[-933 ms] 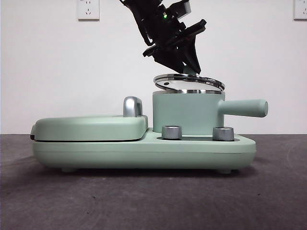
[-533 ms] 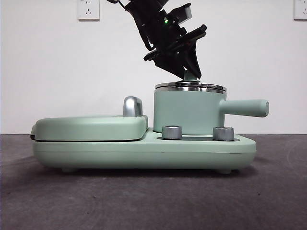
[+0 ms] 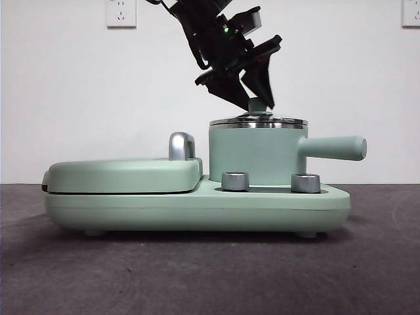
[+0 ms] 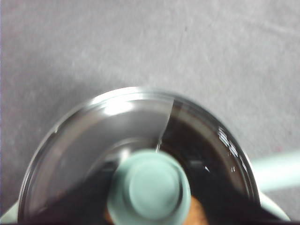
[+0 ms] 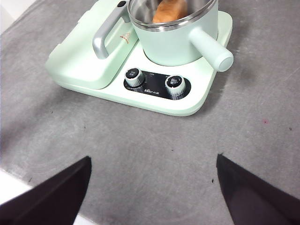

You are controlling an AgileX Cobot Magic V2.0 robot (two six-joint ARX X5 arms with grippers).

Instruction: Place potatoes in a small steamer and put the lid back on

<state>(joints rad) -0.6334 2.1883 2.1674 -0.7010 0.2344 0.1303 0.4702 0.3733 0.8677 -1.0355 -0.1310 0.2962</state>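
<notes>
at the left of the front view lies the flat mint-green grill cover (image 3: pixel 125 174) with its chrome handle (image 3: pixel 182 146), part of the mint-green cooker base (image 3: pixel 197 209) with two steel dials (image 3: pixel 235 181); none of it is touched. just to its right stands the small mint-green cylindrical steamer pot (image 3: pixel 257 156), its straight stick handle (image 3: pixel 333 147) pointing away to the right. the round glass lid with the steel rim (image 3: pixel 258 122) sits level on the pot's rim, and the left gripper (image 3: pixel 256 98) hangs directly above it, slanting down from the upper left, jaws parted to either side of the small mint-green knob (image 4: pixel 152 187) and, as far as can be seen, not squeezing it. the orange-brown potato (image 5: pixel 171 10) lies inside the pot, visible in the right wrist view and as an orange patch under the glass beside the knob. the knob lies straight below the jaws, so letting go fully and drawing the left gripper away looks like what remains. the right gripper (image 5: pixel 152 187) waits open, well back from the cooker.
</notes>
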